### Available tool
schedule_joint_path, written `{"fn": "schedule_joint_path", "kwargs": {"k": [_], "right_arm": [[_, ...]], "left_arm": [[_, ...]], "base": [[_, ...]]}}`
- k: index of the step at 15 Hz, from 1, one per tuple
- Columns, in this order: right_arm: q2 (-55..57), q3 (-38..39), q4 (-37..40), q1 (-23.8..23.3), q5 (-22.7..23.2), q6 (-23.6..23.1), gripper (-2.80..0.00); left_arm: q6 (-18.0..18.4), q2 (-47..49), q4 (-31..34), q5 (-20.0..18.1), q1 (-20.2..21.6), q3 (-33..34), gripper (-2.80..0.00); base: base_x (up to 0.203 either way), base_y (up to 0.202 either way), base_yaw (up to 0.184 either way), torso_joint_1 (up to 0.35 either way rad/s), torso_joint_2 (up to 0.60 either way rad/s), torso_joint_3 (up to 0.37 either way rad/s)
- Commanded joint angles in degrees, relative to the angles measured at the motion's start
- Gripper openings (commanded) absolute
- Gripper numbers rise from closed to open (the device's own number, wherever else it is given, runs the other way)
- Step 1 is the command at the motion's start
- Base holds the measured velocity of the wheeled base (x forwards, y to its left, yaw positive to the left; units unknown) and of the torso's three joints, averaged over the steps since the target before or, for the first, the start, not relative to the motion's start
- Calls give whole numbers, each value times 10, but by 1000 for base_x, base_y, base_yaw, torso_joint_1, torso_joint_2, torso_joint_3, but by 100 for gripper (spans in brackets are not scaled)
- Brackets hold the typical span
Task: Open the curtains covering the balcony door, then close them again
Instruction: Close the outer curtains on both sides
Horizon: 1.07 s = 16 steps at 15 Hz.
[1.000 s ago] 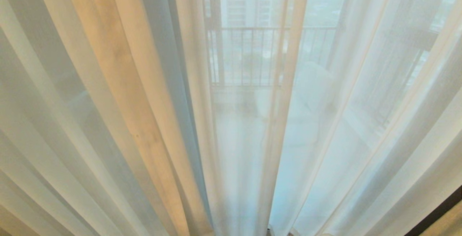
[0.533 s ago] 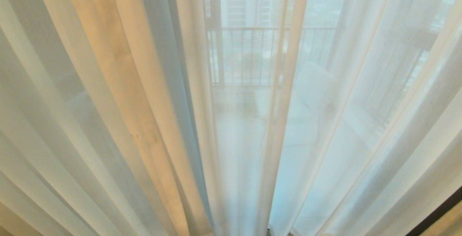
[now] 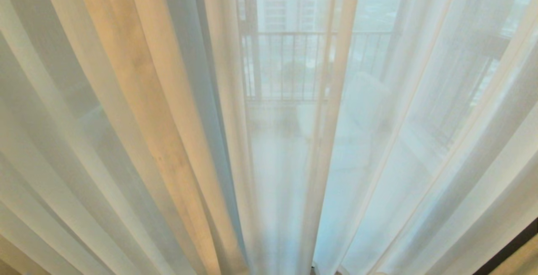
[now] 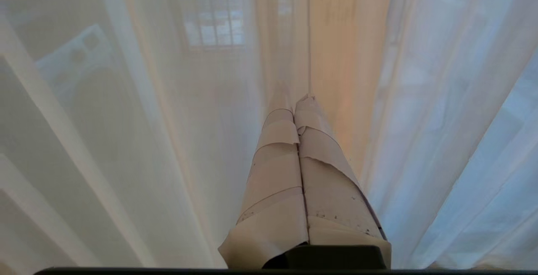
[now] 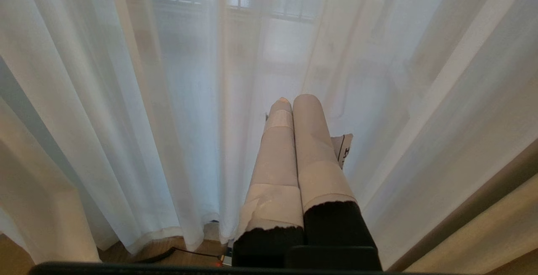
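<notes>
White see-through sheer curtains [image 3: 168,140] hang shut across the whole head view, their two edges meeting near the middle [image 3: 323,149]. The balcony door behind them shows only dimly, as a dark upright of its frame [image 3: 252,56]. Neither gripper is in the head view. In the left wrist view my left gripper [image 4: 299,102] has its taped fingers shut together, empty, with the tips close to a sheer fold [image 4: 344,56]. My right gripper [image 5: 293,98] is also shut and empty, pointing at the sheers [image 5: 189,119] low near the floor.
A balcony railing [image 3: 294,64] and tall buildings show through the fabric. A heavy beige drape [image 5: 496,241] hangs at the right, beside a dark strip [image 3: 504,254]. Wooden floor [image 5: 126,256] with a dark cable [image 5: 168,252] lies under the hems.
The sheer folds on the left of the head view have swayed slightly. Nothing else has visibly changed.
</notes>
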Motion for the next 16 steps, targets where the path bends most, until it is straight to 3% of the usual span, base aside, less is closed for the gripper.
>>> {"fn": "schedule_joint_path", "kwargs": {"k": [1, 2, 4, 7, 16], "right_arm": [[1, 0, 0, 0, 0, -1, -280], [1, 0, 0, 0, 0, -1, -280], [1, 0, 0, 0, 0, -1, -280], [1, 0, 0, 0, 0, -1, -280], [1, 0, 0, 0, 0, -1, -280]], "left_arm": [[62, -2, 8, 5, 0, 1, -280], [104, -2, 15, 6, 0, 1, -280], [99, -2, 19, 1, 0, 1, -280], [-15, -2, 39, 17, 0, 1, -280], [6, -2, 40, 20, 0, 1, -280]], "base": [[0, 0, 0, 0, 0, 0], [0, 0, 0, 0, 0, 0], [0, 0, 0, 0, 0, 0], [0, 0, 0, 0, 0, 0], [0, 0, 0, 0, 0, 0]]}}
